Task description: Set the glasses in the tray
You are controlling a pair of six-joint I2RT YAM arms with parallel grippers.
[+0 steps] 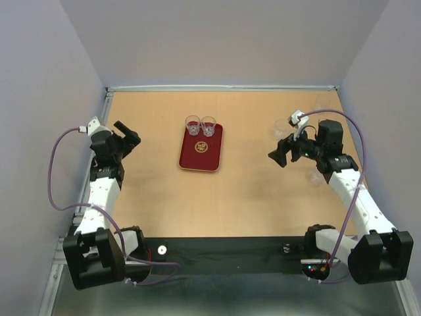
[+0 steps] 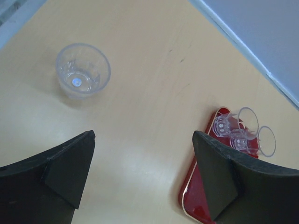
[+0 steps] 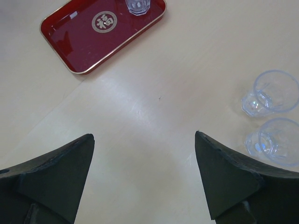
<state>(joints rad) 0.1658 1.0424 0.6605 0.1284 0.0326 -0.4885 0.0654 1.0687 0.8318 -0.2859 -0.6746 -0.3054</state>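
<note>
Two glasses (image 1: pixel 192 125) stand side by side at the far end of the tray (image 1: pixel 197 162). Left of the tray, one glass (image 2: pixel 83 70) sits on the table (image 1: pixel 263 191) ahead of the left gripper (image 2: pixel 143 136), whose jaws gape wide and empty. Right of the tray, two more glasses (image 3: pixel 273 91) sit close together near the right gripper (image 3: pixel 144 137), which is also spread wide and holds nothing.
</note>
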